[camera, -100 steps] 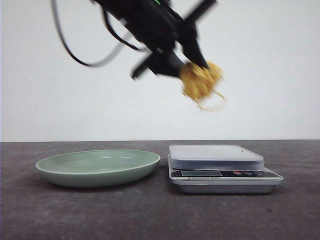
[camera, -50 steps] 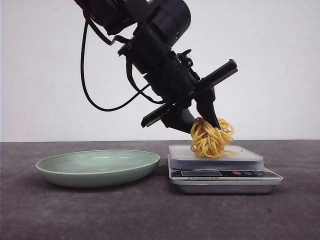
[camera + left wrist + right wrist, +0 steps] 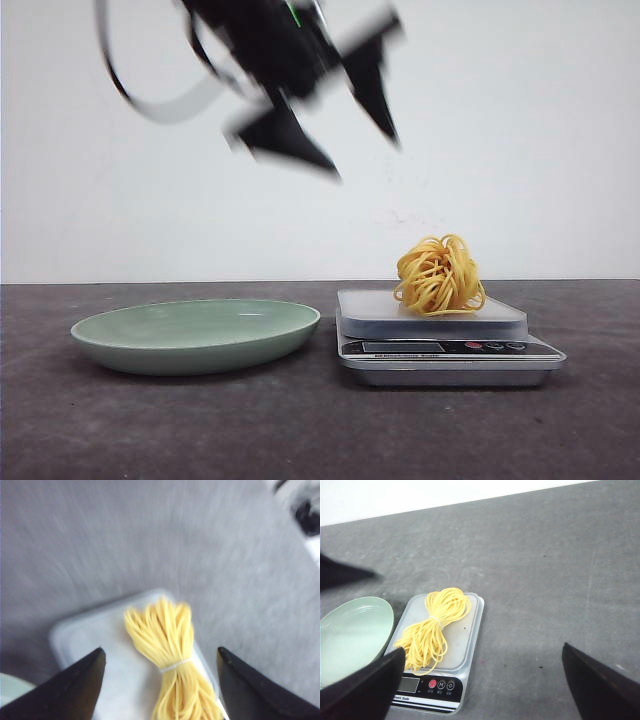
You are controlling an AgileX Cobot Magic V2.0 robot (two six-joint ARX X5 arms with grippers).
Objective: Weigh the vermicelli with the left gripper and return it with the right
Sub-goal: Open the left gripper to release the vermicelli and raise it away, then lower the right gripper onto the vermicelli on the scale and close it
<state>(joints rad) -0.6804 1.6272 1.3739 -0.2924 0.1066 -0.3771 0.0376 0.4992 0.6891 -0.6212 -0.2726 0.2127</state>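
Note:
The vermicelli (image 3: 438, 275), a small nest of yellow strands tied with a thin band, lies free on the weighing platform of the grey kitchen scale (image 3: 440, 350). My left gripper (image 3: 365, 158) is blurred, high above the table and up-left of the scale, open and empty. In the left wrist view its fingers (image 3: 75, 685) stand wide apart above the vermicelli (image 3: 165, 635). My right gripper (image 3: 483, 650) is open and empty, well above the table; the vermicelli (image 3: 432, 630) and scale (image 3: 468, 630) lie below it. It is out of the front view.
A pale green plate (image 3: 195, 335) sits empty on the dark grey table, just left of the scale; it also shows in the right wrist view (image 3: 350, 630). The scale's buttons and display face the front. A white wall stands behind.
My left gripper lowered the vermicelli onto the scale, let it go, opened, and has risen up and to the left. The vermicelli now rests alone on the scale.

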